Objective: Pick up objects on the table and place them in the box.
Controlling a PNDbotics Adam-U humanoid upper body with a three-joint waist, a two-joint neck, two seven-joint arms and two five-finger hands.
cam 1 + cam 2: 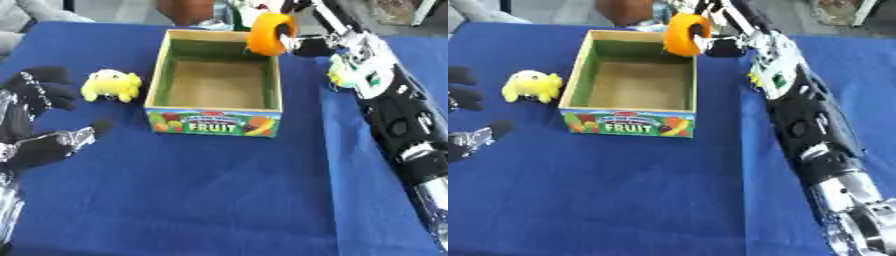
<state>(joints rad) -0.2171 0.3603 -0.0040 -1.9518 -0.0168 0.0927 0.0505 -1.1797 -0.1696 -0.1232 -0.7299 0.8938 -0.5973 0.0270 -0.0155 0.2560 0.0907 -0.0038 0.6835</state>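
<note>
The orange object (269, 34) hangs over the far right corner of the FRUIT box (215, 122), gripped in the right hand (306, 46); released there, it may strike the rim and roll outside; the yellow plush toy (111, 85) waits beside the relaxed left hand (31, 117).

Box (215, 122): matt wood, printed paper label. Tablecloth (219, 190): matt blue cloth. Yellow toy (111, 85): possibly plush.

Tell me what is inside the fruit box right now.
The fruit box shows only its bare brown floor. The orange object in the right robot hand hides the far right corner.
</note>
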